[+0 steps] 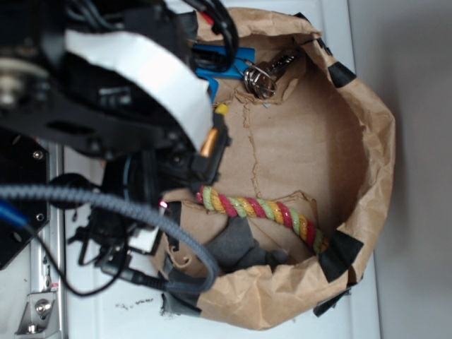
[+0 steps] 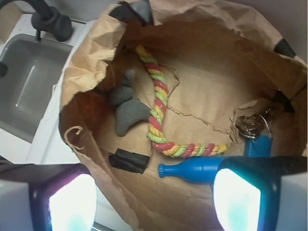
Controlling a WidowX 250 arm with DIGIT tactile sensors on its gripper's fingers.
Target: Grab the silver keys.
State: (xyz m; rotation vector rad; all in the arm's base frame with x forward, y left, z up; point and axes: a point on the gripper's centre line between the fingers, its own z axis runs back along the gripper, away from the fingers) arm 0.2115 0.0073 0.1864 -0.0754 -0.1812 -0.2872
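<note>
**Keys not yet gripped**

The keys [image 2: 251, 125] lie against the paper wall [image 2: 202, 29], touching their blue tag [image 2: 258, 144], beside the blue bottle [image 2: 192, 171] and near the rope [image 2: 159, 106]. The gripper [image 2: 154, 202] hovers open, empty. It should centre over the metal rings, avoiding bottle and wall, then descend.

The black arm [image 1: 106, 106] is wrapped in white tape [image 1: 152, 74]; a grey braided cable [image 1: 134, 219] and black wires are seen alongside.
</note>
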